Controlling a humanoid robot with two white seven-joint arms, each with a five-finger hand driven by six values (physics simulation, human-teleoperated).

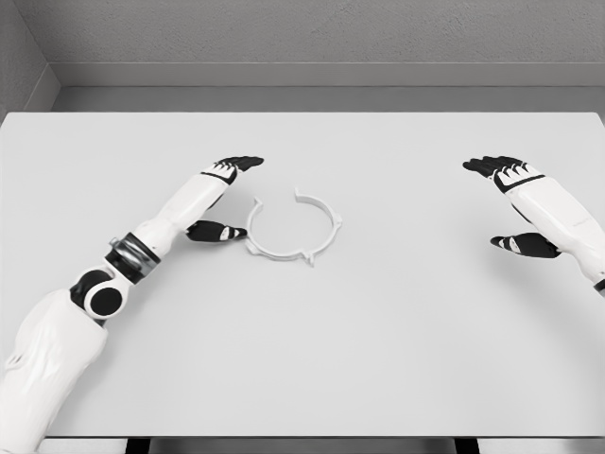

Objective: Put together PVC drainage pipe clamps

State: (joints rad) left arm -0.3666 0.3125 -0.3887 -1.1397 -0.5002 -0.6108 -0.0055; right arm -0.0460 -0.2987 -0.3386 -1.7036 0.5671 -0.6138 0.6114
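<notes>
head view looks down on a plain white tabletop [302,359] whose far edge stands off from a grey wall. lying flat on it, a little left of the middle and nearer the far edge than the near one, is the white plastic pipe clamp ring [292,227], a thin open hoop with a gap toward the far side and small tabs on its near and right rim. it rests loose on the surface; nothing grips it.

the left hand [219,194] sits just beside the ring's left rim, palm side turned toward it. its dark fingers [241,163] stretch past the far-left of the hoop while the thumb [216,231] points at the near-left rim, close to it or barely touching; i cannot tell which. the digits are spread and hold nothing. this pose looks like a bracket set up to close around the ring's edge, which would explain why the hand is placed alongside rather than above.

the right hand [520,203] hangs well apart, near the tabletop's right edge, fingers also spread and empty, thumb pointing inward. it seems parked in wait, likely to take or steady a second part, though no other clamp piece shows on the tabletop.

as a judgement, the assembly has barely begun: the ring is not yet grasped.
</notes>
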